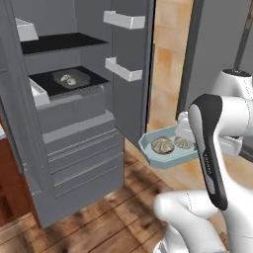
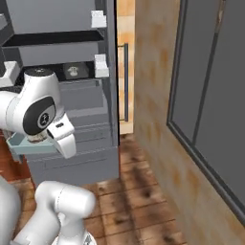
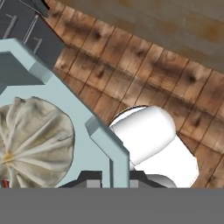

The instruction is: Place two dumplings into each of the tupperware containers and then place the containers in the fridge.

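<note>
My gripper (image 3: pixel 114 180) is shut on the rim of the pale blue-green tupperware container (image 1: pixel 159 157), holding it in the air above the wooden floor, to the right of the open fridge (image 1: pixel 74 148). Two dumplings (image 1: pixel 162 145) (image 1: pixel 184 143) lie in it, and one dumpling (image 3: pixel 35 144) looms large in the hand view beside the container's rim (image 3: pixel 107 146). The see-through grey container (image 1: pixel 69 79) with dumplings in it rests on the fridge's lower black shelf, also visible as the grey container (image 2: pixel 74 71). In the right base view my arm covers most of the held container (image 2: pixel 24 145).
The fridge door (image 1: pixel 131 69) stands open with white bins (image 1: pixel 123 20) on its inner side, between the shelves and the held container. Grey drawers (image 1: pixel 84 148) fill the fridge's lower part. A tan wall (image 2: pixel 153 95) and a dark panel (image 2: pixel 210 95) run along the right.
</note>
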